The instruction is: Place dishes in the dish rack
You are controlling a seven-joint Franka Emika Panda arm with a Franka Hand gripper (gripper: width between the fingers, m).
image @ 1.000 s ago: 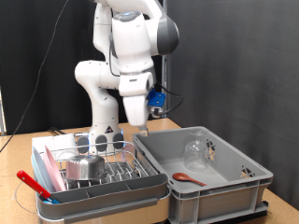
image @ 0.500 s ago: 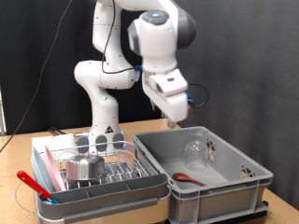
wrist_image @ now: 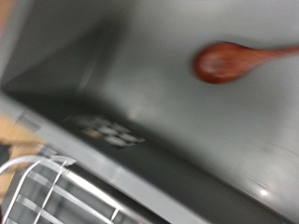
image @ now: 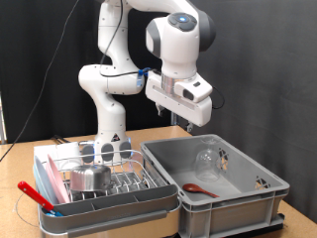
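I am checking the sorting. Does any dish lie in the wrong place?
Yes. The clear glass lies inside the deep grey crate, not in the dish rack, where the steel bowl already sits.

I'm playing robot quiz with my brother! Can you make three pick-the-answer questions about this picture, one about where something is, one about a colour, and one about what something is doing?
1. Where is the steel bowl?
A. in the dish rack
B. in the grey crate
C. on the floor

2. What colour is the spoon in the crate?
A. blue
B. reddish brown
C. yellow

3. What is the gripper doing?
A. holding the bowl
B. resting on the rack
C. hanging in the air above the crate

Answers: 1 A, the bowl sits among the rack's wires. 2 B, both views show it reddish brown. 3 C, it is high over the crate, touching nothing.
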